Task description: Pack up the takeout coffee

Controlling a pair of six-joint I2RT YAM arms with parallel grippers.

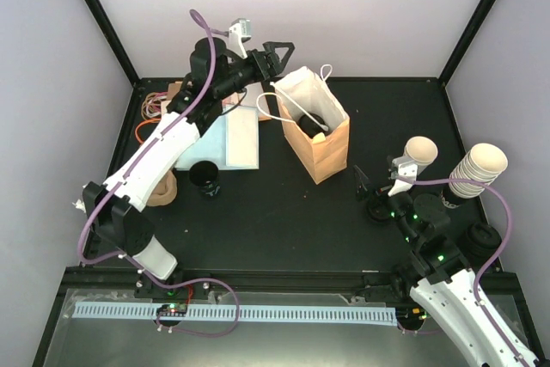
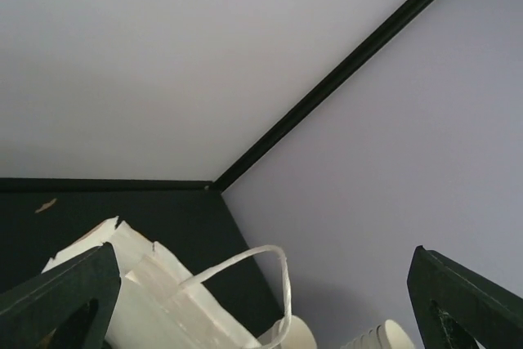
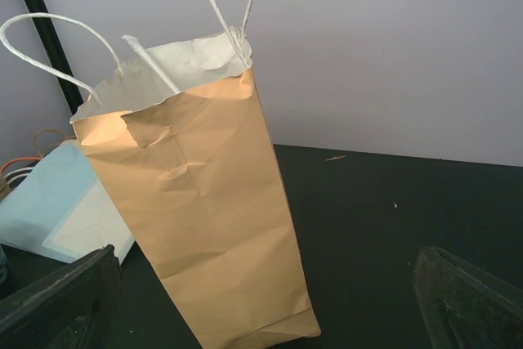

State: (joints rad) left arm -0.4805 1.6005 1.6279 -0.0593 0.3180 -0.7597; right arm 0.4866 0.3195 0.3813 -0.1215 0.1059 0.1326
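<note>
pale, perhaps lilac walls (image 1: 301, 6), black table (image 1: 284, 212)

Stacked cream cups (image 1: 478, 169), pale blue flat bag (image 1: 222, 140), coiled cables (image 1: 153, 109)

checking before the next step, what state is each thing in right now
paper bag: upright, mouth open, handles up
takeout coffee: down inside the bag, mostly hidden
left jaws: open, empty, above the bag's rim
right jaws: open, empty, facing the bag
stacked cups: lidless, nested
loose black lid: lying flat on the table
light blue bag: lying flat
</note>
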